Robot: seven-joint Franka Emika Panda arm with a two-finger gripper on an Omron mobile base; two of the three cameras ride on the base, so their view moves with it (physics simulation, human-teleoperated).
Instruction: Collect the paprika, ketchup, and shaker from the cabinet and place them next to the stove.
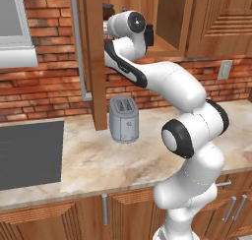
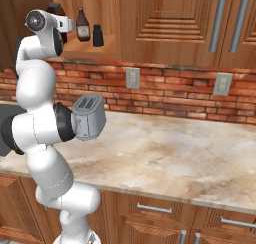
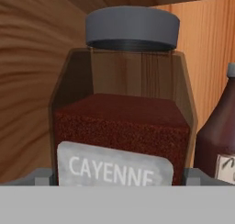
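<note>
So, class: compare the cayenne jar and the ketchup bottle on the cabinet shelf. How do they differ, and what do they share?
The cayenne is a wide, straight-sided jar; the ketchup is slimmer with a narrow neck. The paprika's cap is broad, the ketchup's small. The paprika's clear wall shows red powder filling only part of it; the ketchup looks dark throughout. Both stand upright on the shelf with dark caps and pale labels.

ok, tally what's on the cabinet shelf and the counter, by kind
Spice jar: 1, the cayenne, red powder, grey cap, on the cabinet shelf
Bottle: 1, the ketchup
Shaker: 1, the black shaker
Toaster: 1, the grey toaster on the counter
Total: 4
</note>
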